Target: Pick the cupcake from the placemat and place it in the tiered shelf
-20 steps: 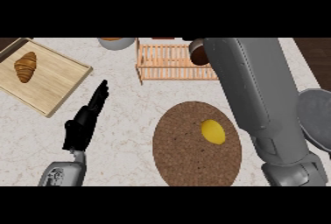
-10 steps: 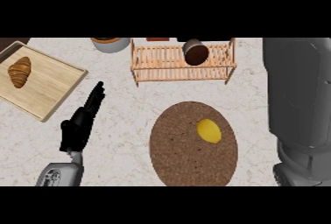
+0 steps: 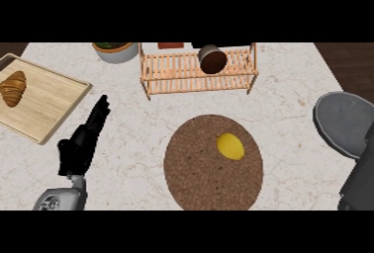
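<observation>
The cupcake (image 3: 212,62), dark brown with a paler wrapper, rests on the top slats of the wooden tiered shelf (image 3: 175,74) at the back of the counter, and no hand touches it. The round brown placemat (image 3: 205,173) lies in front of the shelf and carries only a yellow lemon-like fruit (image 3: 231,147). My left hand (image 3: 82,141) rests open on the counter at the left, fingers straight and pointing away from me. Of my right arm only the grey forearm (image 3: 347,123) shows at the right edge. Its hand is out of view.
A wooden board (image 3: 51,104) with a croissant (image 3: 13,88) lies at the far left. A grey bowl (image 3: 115,51) with something green stands left of the shelf, and a red object (image 3: 169,45) lies behind the shelf.
My right arm has drawn back from the shelf to the right edge, leaving the cupcake on the shelf. The left hand has stayed where it was.
</observation>
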Tool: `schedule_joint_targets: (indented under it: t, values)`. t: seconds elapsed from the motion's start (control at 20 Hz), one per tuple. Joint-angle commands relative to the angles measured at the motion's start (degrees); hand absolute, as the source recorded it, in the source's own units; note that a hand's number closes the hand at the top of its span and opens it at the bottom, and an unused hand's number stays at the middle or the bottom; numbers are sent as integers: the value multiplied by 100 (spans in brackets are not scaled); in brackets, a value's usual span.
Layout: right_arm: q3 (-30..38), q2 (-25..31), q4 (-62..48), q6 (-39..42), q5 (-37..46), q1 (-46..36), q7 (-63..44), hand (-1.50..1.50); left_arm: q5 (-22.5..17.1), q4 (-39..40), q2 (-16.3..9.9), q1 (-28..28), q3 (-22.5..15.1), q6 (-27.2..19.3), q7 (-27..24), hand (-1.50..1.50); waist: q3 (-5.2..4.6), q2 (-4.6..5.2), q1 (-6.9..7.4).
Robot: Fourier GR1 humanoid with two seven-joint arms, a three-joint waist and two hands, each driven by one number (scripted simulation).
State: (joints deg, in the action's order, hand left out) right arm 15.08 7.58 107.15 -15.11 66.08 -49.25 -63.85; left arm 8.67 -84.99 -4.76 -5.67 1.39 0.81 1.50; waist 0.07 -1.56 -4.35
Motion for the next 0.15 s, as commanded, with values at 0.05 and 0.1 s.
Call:
schedule_joint_targets:
  t: [0.05,0.1]
  values:
    - [408,289,1744,1538,-859,1072,-456,-150,-61,-13,-109,169,51,122,-174,0,0,24,27]
    - [529,352,2030,1788,-1192,1167,-450,-150,-45,-48,22,-140,59,-46,113,0,5,3,-72]
